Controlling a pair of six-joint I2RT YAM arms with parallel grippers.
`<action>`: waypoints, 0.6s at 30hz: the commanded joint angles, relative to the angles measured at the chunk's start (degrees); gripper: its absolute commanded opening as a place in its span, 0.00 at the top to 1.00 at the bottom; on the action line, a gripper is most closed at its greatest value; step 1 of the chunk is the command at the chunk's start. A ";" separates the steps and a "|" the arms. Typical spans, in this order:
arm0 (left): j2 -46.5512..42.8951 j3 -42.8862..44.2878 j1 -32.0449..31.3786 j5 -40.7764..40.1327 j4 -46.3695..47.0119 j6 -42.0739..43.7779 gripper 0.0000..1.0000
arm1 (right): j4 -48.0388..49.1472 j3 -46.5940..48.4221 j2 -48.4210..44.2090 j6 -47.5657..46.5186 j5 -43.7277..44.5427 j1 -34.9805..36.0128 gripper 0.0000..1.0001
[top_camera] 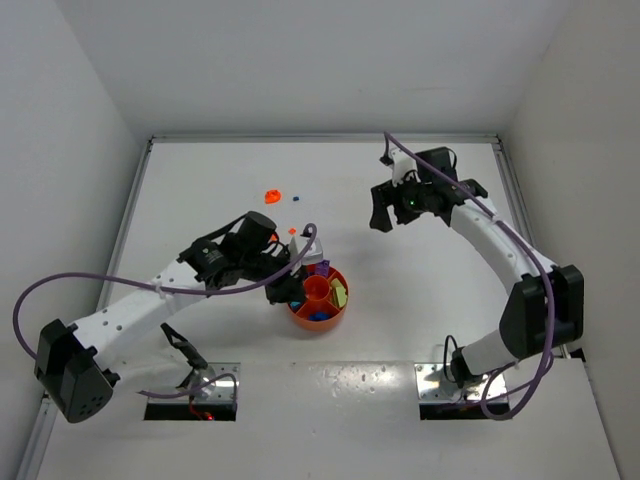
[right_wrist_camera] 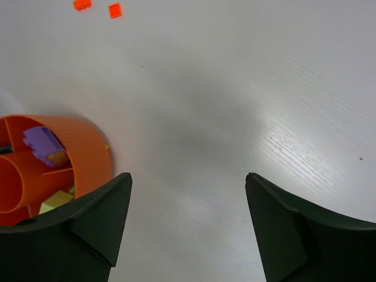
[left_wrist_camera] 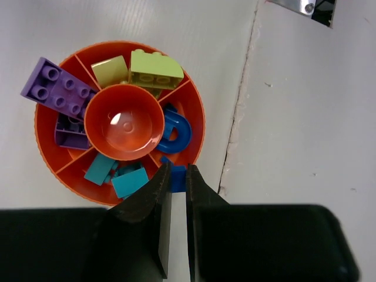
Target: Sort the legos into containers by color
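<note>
White walls close around a pale desk (top_camera: pixel 430 290) in the top view. An orange tray (top_camera: pixel 318 326) with compartments stands near the middle. The left pincer (top_camera: pixel 288 290) hangs at its left rim. The right pincer (top_camera: pixel 392 212) is raised far to the right, well apart from the tray. A few loose orange legos (top_camera: pixel 273 196) lie on the far left part of the desk.

From the left wrist, the tray (left_wrist_camera: pixel 44 147) shows purple bricks (left_wrist_camera: pixel 59 88) in one wedge, yellow-green bricks (left_wrist_camera: pixel 154 69) in another, teal bricks (left_wrist_camera: pixel 129 182) in a third and a blue ring (left_wrist_camera: pixel 176 132) in a fourth. The left pincer (left_wrist_camera: pixel 177 171) is almost closed, and it seems to pinch a small blue lego (left_wrist_camera: pixel 176 183) just over the rim of the blue wedge. I judge the step in hand is placing this blue piece. The next move calls for opening the jaws so that the piece falls beside the ring and not over the rim.

From the right wrist, the right pincer (right_wrist_camera: pixel 187 182) stands wide open and holds nothing. The tray (right_wrist_camera: pixel 88 158) is at its left. Two orange legos (right_wrist_camera: pixel 115 10) lie far away, not yet sorted; the central cup looks like their place.
</note>
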 commanded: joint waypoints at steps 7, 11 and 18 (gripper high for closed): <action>4.43 3.84 -2.97 -3.13 3.97 -1.12 0.96 | -2.20 -1.74 -0.47 -1.29 0.18 -2.56 0.15; 6.19 5.69 -4.20 -3.92 3.27 -0.59 0.96 | -5.64 -0.42 1.57 -0.05 -2.64 -2.56 0.15; 8.22 6.31 -6.14 -4.44 3.27 -0.59 0.96 | -1.95 -1.30 1.04 4.87 -3.17 -2.56 0.15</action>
